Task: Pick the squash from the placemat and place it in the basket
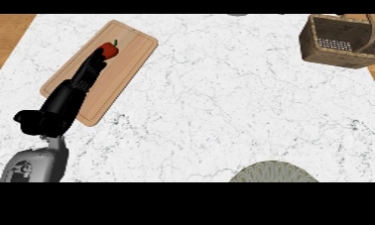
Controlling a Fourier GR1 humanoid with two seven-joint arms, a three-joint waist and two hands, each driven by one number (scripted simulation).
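Red vegetable (pixel 110 49) on wooden board (pixel 134 44); left hand (pixel 61 109) fingers (pixel 91 68) touch it.

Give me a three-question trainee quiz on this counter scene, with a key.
1. True or false: the red vegetable lies on the wooden cutting board.
2. Where does the basket stand? A) on the cutting board; B) at the far right of the counter; C) at the near left edge.
3. Fill in: the one hand in view, stretched out to the red vegetable, is the robot's ____ hand.

Key: 1 true; 2 B; 3 left.
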